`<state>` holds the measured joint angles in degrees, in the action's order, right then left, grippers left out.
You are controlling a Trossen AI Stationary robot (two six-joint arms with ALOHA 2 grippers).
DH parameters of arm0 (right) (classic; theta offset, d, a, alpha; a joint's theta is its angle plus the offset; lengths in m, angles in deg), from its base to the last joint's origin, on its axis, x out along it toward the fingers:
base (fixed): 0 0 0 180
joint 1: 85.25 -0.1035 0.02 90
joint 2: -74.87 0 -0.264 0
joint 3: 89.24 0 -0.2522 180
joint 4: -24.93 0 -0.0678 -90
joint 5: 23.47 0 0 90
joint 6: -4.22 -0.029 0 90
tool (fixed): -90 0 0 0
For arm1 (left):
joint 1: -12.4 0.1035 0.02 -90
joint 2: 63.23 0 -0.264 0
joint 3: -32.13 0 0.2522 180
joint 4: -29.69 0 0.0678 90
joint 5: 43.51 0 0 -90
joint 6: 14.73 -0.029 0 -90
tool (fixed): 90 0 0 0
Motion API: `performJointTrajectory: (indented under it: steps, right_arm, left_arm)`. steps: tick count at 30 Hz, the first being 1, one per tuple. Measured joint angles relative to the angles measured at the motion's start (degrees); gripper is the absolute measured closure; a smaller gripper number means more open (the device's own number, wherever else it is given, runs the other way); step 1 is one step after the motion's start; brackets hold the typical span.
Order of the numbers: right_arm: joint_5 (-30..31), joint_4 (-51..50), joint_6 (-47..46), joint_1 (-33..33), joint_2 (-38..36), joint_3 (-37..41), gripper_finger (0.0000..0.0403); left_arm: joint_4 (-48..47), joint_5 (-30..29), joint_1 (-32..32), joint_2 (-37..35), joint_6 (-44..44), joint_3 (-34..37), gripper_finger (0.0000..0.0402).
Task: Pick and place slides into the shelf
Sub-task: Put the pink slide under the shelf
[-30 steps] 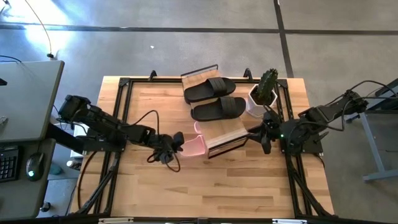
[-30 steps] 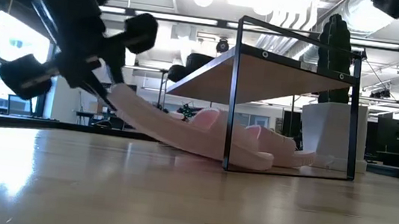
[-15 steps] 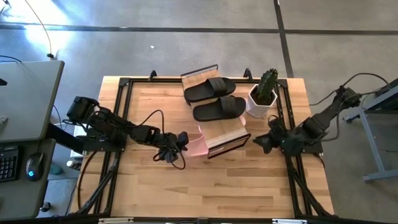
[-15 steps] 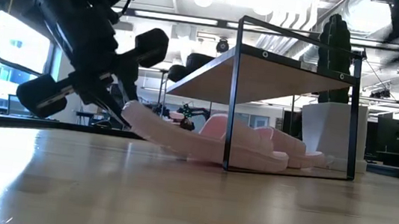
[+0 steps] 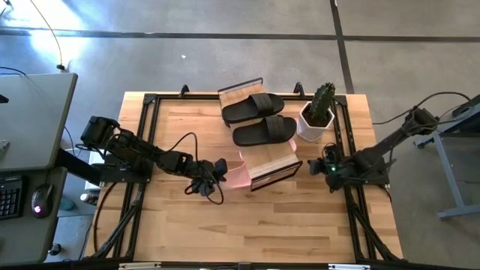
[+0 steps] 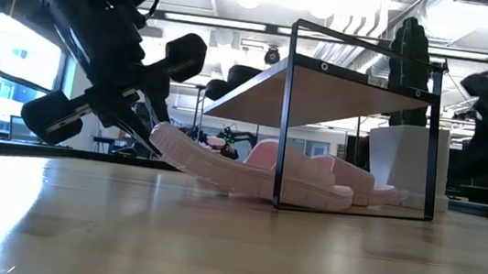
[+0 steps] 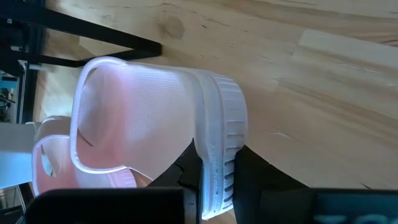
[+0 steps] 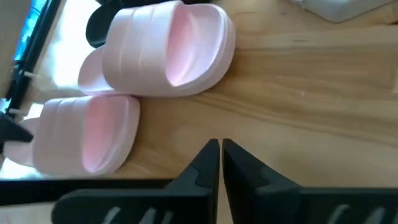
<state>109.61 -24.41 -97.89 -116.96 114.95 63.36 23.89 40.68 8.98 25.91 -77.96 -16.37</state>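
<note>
- While you look along the table top, your left gripper is nearest, clamped on the heel of a pink slide; that heel is lifted and the toe pokes in under the shelf.
- From its wrist view you see the two fingers pinching the ribbed edge of that pink slide.
- You can read no brand, label or writing on any of these things.
- Next comes the second pink slide, lying flat on the table under the shelf, just beside the held one.
- Your right gripper is low at the other side of the shelf, near its frame; its fingers are pressed together and hold nothing.
- From above, the shelf's top board hides most of both pink slides.
- Farther back, two black slides lie side by side on the top board.
- Just beside them stands a white pot with a cactus, near your right arm.
</note>
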Motion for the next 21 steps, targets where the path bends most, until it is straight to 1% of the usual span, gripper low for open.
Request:
performJointTrajectory:
  steps: [6,12,14,19,21]
  right_arm:
    - [-1.4,10.5,5.3,6.7,0.0,5.1,0.04]
    - [-3.1,20.5,10.9,13.5,0.1,7.8,0.0402]
    - [-3.5,21.1,11.0,15.8,0.0,7.9,0.0402]
    - [-7.8,21.2,12.1,20.4,0.1,7.9,0.0403]
    - [-8.7,21.9,10.9,21.8,0.1,7.9,0.0403]
  left_arm:
    - [0.0,0.0,0.0,0.0,0.0,0.0,0.0366]
    - [0.0,-0.1,0.0,0.0,0.0,0.0,0.0366]
    - [0.0,-0.1,0.0,0.0,0.0,0.0,0.0366]
    - [0.0,-0.1,0.0,0.0,0.0,0.0,0.0366]
    - [0.0,-0.1,0.0,0.0,0.0,0.0,0.0366]
